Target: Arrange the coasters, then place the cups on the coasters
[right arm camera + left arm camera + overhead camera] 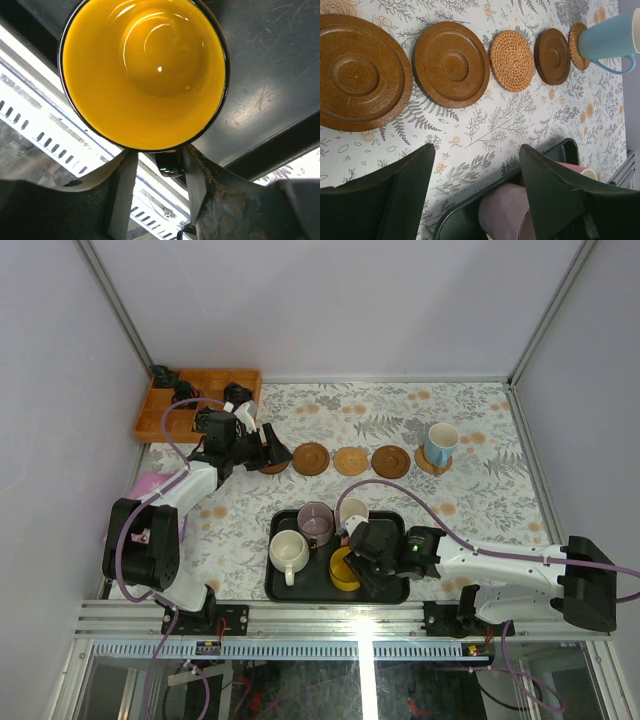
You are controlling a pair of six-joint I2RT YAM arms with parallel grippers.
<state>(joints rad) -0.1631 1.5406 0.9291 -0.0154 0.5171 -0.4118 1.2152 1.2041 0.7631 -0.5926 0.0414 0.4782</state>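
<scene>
Coasters lie in a row of 5 across the far half of the flowered table. The 4 on the left are bare and the one furthest right carries the blue cup, so arranging looks unfinished. The step in hand, as I judge it, is fetching the next cup from the black tray at the near edge. From left to right the tray holds the cream cup, the purple cup, the yellow cup and the pink cup.

To do it well, the grip should bite the yellow cup's handle close to the cup wall, since a thin glossy loop may let the cup swing. The cup should rise straight up, clear of the tray rim and its neighbours, before it travels. I would set it centred on the bare coaster just beside the blue cup.

The left gripper hangs over the table near the left end of the row, its fingers spread wide with nothing between them. The right gripper is low over the yellow cup, 1 finger on each side of the handle. 1 finger looks against the handle, with a gap on the other side. The fingers stand part-way open and are not clamped yet
</scene>
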